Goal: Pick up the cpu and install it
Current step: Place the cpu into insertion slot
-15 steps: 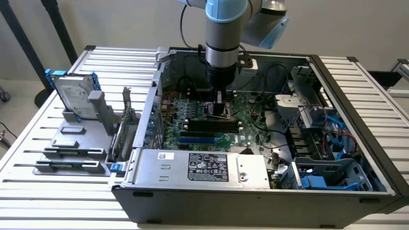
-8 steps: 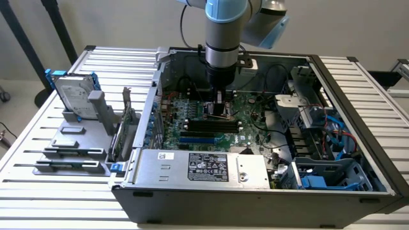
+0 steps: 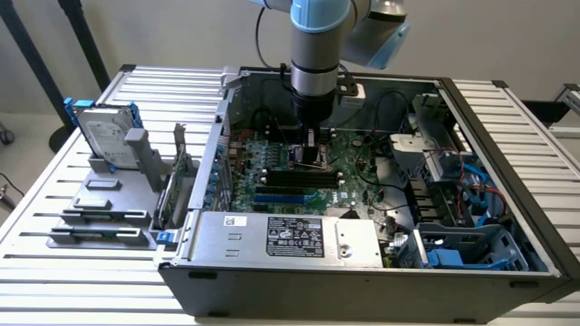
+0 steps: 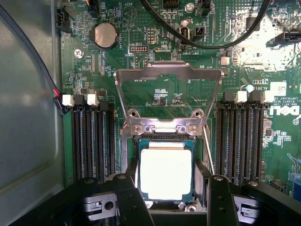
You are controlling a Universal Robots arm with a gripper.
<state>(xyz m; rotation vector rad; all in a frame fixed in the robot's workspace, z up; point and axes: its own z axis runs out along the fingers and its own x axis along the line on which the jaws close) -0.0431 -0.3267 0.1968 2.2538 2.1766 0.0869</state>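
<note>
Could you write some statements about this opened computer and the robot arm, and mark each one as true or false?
1. The socket's metal frame is swung open, and the silver chip is at the socket. True.
2. The hard drive sits inside the computer case. False: it stands on a grey rack outside, at the exterior view's left.
3. The arm reaches down into the case. True.
4. The case has its side cover on. False: it is open, with the green board showing.

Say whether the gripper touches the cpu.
Cannot tell. In the wrist view the gripper is close over the cpu, but neither contact nor gap shows plainly.
</note>
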